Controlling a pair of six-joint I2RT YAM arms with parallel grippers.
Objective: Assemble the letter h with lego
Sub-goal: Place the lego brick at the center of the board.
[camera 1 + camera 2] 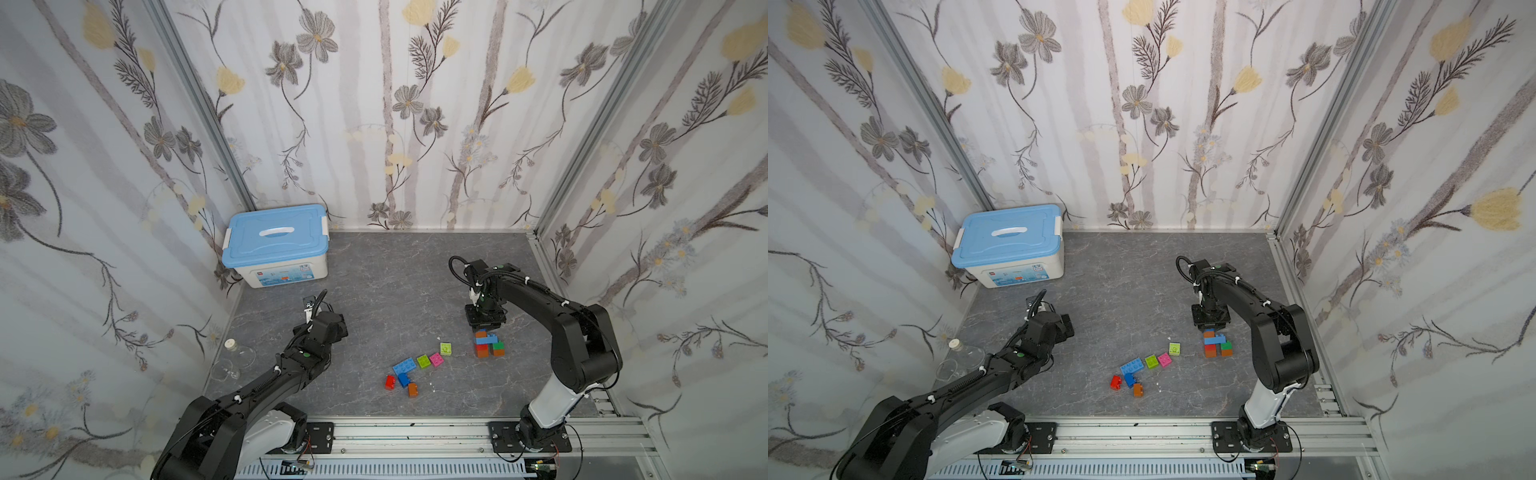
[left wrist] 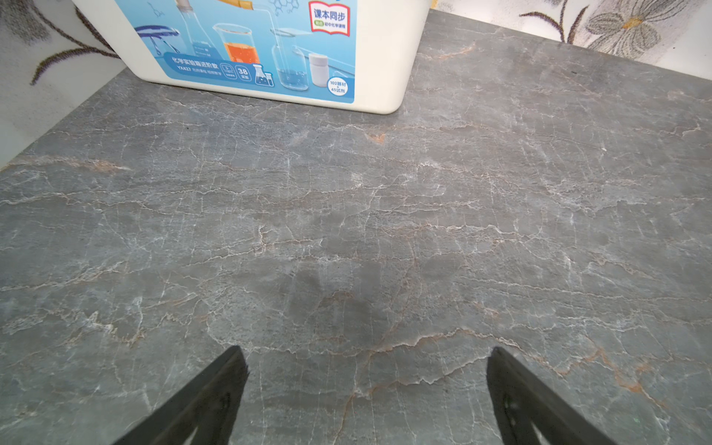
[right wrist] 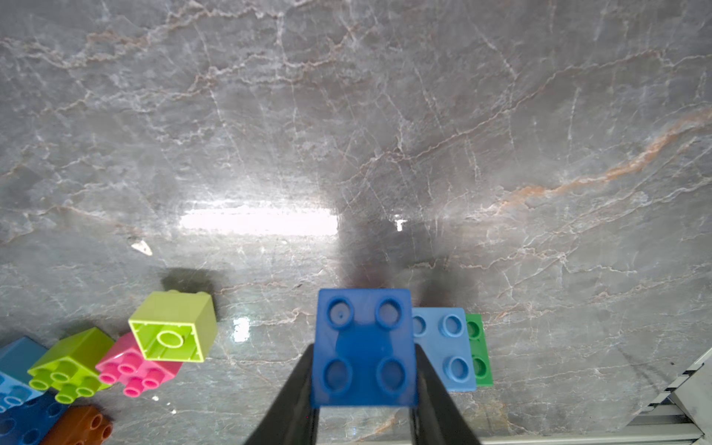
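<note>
My right gripper (image 3: 364, 352) is shut on a dark blue square lego brick (image 3: 364, 327), one black finger against each side. Beside and below it lie a light-blue brick (image 3: 443, 346) and a green one (image 3: 477, 348). In both top views the right gripper (image 1: 485, 325) hangs straight over a small built stack (image 1: 488, 345) of orange, light-blue and green bricks. Loose lego lies left of the stack: a lime brick (image 1: 446, 348), another lime (image 1: 423, 360), a pink (image 1: 436, 359), a long light-blue (image 1: 404, 366), a red (image 1: 390, 382) and an orange (image 1: 412, 390). My left gripper (image 2: 364, 358) is open over bare table.
A white storage box with a light-blue lid (image 1: 276, 245) stands at the back left, just ahead of the left gripper. A clear glass flask (image 1: 239, 353) lies by the left wall. The metal rail (image 1: 415, 432) runs along the front edge.
</note>
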